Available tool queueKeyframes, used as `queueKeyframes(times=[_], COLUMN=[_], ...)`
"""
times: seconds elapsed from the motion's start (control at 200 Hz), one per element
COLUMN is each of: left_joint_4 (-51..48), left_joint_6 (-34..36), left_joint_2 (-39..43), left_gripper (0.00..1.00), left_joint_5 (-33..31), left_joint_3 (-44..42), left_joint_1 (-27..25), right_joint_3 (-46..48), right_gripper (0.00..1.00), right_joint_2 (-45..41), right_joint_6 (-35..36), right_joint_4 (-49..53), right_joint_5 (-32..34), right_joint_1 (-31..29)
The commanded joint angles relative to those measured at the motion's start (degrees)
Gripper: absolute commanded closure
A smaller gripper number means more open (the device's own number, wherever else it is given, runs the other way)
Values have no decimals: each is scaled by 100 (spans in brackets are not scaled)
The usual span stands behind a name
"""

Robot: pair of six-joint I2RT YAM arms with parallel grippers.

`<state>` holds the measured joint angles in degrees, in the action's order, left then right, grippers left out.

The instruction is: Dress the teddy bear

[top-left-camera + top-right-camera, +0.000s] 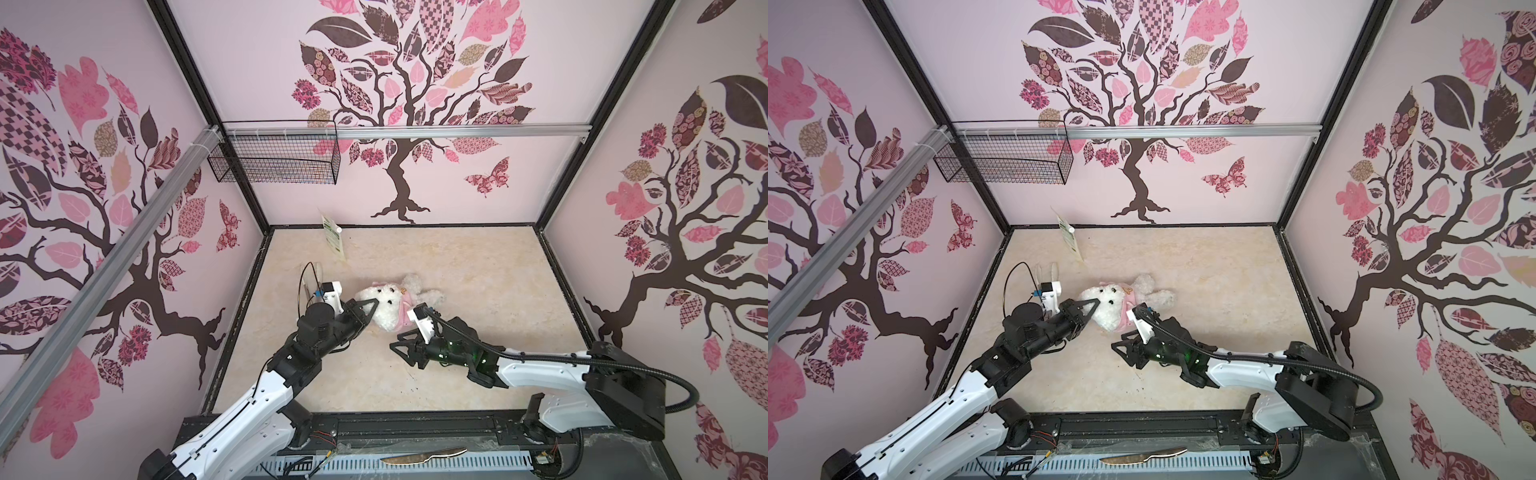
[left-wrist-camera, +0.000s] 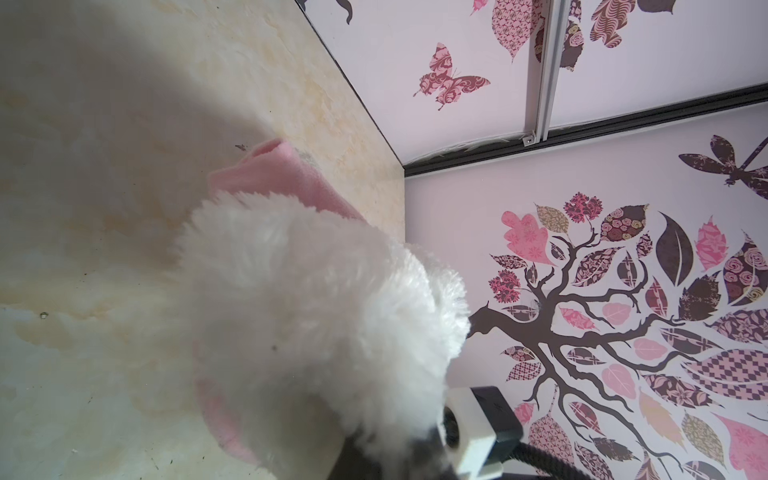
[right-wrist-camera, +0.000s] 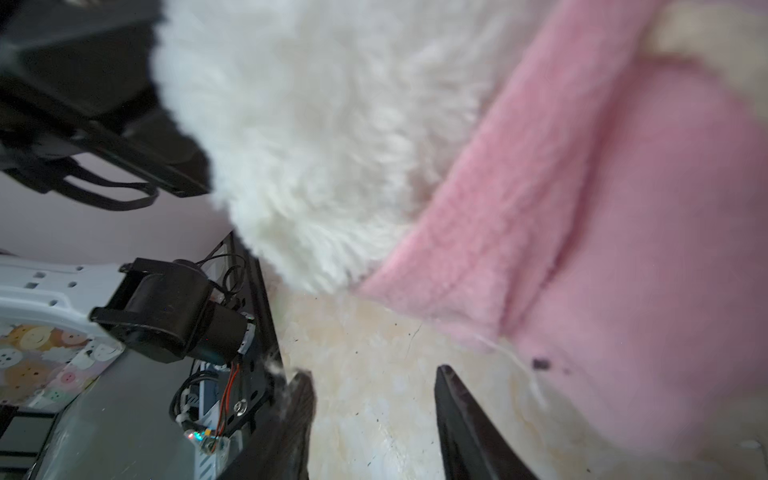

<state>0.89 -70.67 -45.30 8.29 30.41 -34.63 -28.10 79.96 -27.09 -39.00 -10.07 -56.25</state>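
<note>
The fluffy white plush teddy bear (image 1: 386,307), dark-eyed and partly wrapped in a pink fleece hoodie (image 3: 623,208), is held up by its head above the beige marbled tabletop (image 1: 478,291). The left gripper (image 1: 371,305) is pinched shut on fur at its head, fingertips buried. The right gripper (image 3: 374,419) stands parted and empty just beside it, and its wrist camera sees the white fur and pink hoodie up close.

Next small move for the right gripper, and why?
Probably move the right gripper, open and empty, onto the edge of the pink hoodie and close: the left gripper pinches the teddy bear by its head, hoodie bunched near the neck.
</note>
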Motion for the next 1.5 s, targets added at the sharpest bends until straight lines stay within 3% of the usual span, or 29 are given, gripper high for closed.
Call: queueKeyframes(times=[0.0,0.075,0.24,0.31,0.38,0.49,0.63,0.77,0.83,1.02,1.09,1.27,1.495], left_joint_4=[422,420,433,464,488,506,586,991,1238,1687,1710,2069,2155], left_joint_6=[-43,-77,-91,-87,-70,-43,-69,-42,-75,77,208,238,646], left_joint_2=[39,46,45,35,25,4,-124,-574,-877,-1584,-1791,-2079,-2164], left_gripper=[100,100,100,100,100,100,100,100,100,99,94,78,50], left_joint_5=[111,133,112,64,26,37,188,694,840,823,798,723,786], left_joint_3=[171,137,46,-6,-19,16,11,-1,3,-52,-125,-449,-584], left_joint_1=[-44,-52,-53,-48,-28,54,97,7,-129,-340,-350,-351,-397], right_joint_3=[-196,-180,237,354,468,814,995,701,586,702,714,656,924], right_gripper=[51,58,92,97,95,81,66,63,63,67,68,76,79], right_joint_2=[322,419,444,334,131,-359,-1575,-2742,-2856,-2054,-1587,-87,626], right_joint_6=[-217,-325,-832,-731,-536,-281,337,964,1008,55,89,-373,-853], right_joint_4=[-718,-973,-1653,-1525,-1071,-554,609,1849,1991,1394,1203,674,-243], right_joint_5=[542,566,118,21,129,251,294,706,673,-319,-244,-846,-1210], right_joint_1=[34,145,808,908,915,1004,1090,1201,1462,3244,3288,3278,3243])
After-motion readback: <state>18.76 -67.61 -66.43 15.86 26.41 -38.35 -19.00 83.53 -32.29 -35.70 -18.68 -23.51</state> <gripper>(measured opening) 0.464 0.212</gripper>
